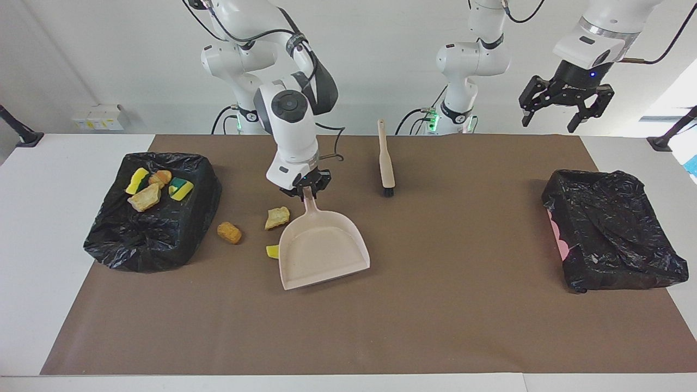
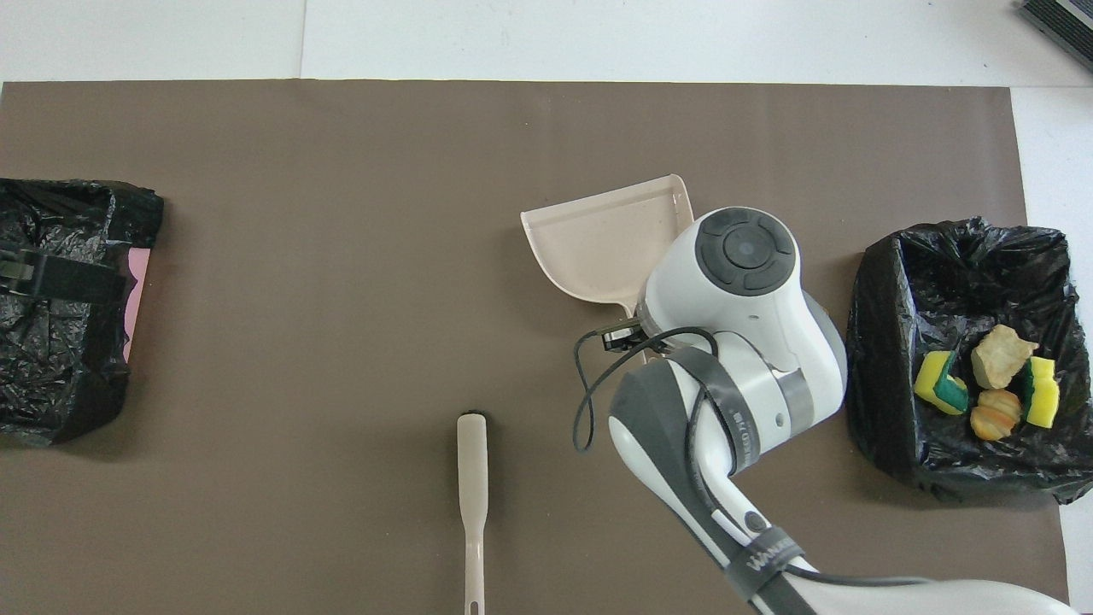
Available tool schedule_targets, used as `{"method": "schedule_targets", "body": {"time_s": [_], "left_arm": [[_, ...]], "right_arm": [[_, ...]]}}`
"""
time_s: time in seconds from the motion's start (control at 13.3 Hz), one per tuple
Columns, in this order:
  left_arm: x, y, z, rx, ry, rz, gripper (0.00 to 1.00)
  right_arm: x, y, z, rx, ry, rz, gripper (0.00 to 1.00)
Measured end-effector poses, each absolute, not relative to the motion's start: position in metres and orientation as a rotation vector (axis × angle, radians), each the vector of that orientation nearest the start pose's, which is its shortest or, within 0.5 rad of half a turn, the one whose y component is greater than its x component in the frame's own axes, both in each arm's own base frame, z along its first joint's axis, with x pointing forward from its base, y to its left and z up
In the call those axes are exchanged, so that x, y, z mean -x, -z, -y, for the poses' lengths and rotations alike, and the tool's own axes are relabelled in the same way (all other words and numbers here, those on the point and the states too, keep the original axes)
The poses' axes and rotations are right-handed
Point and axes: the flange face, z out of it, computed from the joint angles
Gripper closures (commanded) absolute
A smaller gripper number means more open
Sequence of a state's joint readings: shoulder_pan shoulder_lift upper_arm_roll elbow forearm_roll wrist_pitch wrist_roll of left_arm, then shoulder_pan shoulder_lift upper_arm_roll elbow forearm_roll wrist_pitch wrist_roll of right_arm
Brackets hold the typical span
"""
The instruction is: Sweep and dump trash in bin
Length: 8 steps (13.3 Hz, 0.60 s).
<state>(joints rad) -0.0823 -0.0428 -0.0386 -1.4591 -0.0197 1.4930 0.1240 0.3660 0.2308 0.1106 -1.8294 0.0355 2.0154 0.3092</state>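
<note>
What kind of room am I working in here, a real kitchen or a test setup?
Most likely a lab test bench: two arms bolted at a white table covered by a brown mat, bare white walls, and staged props, with bag-lined bins at each end and a dustpan.

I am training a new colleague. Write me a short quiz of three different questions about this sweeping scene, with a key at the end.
1. True or false: the dustpan lies inside the bin at the right arm's end of the table.
2. How many trash pieces lie on the brown mat, outside any bin?
3. Which gripper holds the dustpan's handle: A) the left gripper, B) the right gripper, C) neither?

Key
1. False: it is held above the mat, empty.
2. Three: a brown lump, a tan lump and a yellow bit beside the dustpan.
3. B; the left gripper waits open, up over the table's edge.
</note>
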Motion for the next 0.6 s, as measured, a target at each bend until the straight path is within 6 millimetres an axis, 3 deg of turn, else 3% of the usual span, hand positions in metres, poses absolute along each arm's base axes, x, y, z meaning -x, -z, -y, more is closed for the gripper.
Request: {"method": "schedule_targets", "body": {"time_s": [0.45,0.6], "left_arm": [[-0.527,-0.693,0.067,3.133,0.121,-0.389,0.00],[-0.527,-0.693,0.067,3.133,0.121,-0.389,0.00]], "right_arm": [[-0.559,-0.359,-0.399,3.076,-0.086,-0.080,1.00],[-0.566,-0.345,-0.422,3.067,-0.085,-0.096,1.00]]}}
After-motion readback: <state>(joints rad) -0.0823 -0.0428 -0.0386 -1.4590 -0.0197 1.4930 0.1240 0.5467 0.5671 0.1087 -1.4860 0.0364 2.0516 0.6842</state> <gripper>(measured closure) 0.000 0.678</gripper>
